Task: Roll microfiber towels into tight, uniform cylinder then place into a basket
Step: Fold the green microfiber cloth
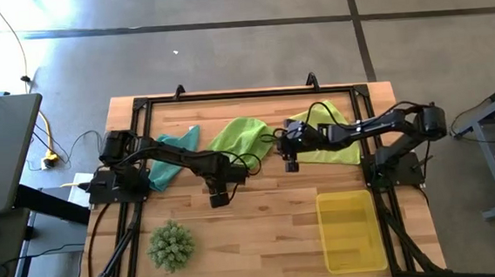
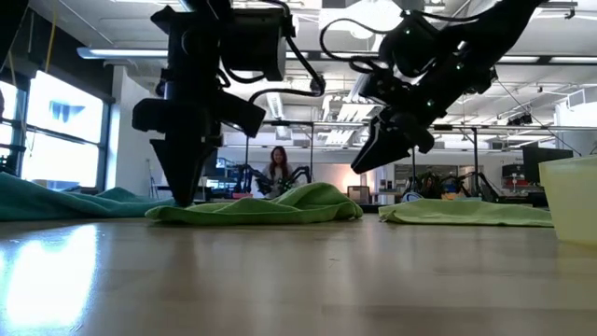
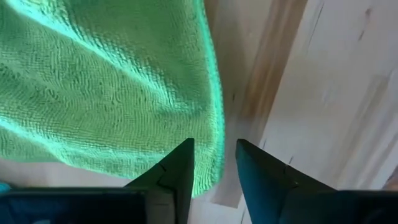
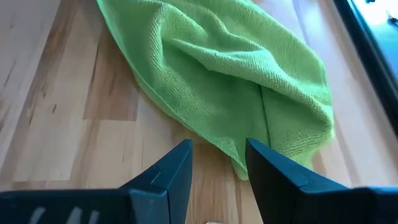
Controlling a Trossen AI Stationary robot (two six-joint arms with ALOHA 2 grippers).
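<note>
Wooden counter [image 1: 261, 207], carrying three loose towels, one bin, one plant ball. Basket [image 1: 352, 232]: translucent yellow bin, sitting near the front right corner of the counter, holding nothing visible. Teal towel [image 1: 174, 152]: lying crumpled toward the back left, partly under the left arm. Bright green towel [image 1: 240, 137]: lying spread and rumpled at the back middle, its front edge reaching toward the counter's centre. Pale yellow-green towel [image 1: 330, 137]: lying flat at the back right, behind the basket. Spiky green ball [image 1: 170, 245]: standing near the front left corner. Left claw [image 3: 214, 163]: pointing down at the front edge of the bright green towel, fingers parted with the towel's hem lying between them, not clenched on it. Right claw [image 4: 217, 163]: hovering raised over the near corner of the bright green towel, fingers parted, grasping nothing. Bare wood is lying across the middle front, between ball and basket. A person [image 2: 277, 168] is sitting far behind the counter.
</note>
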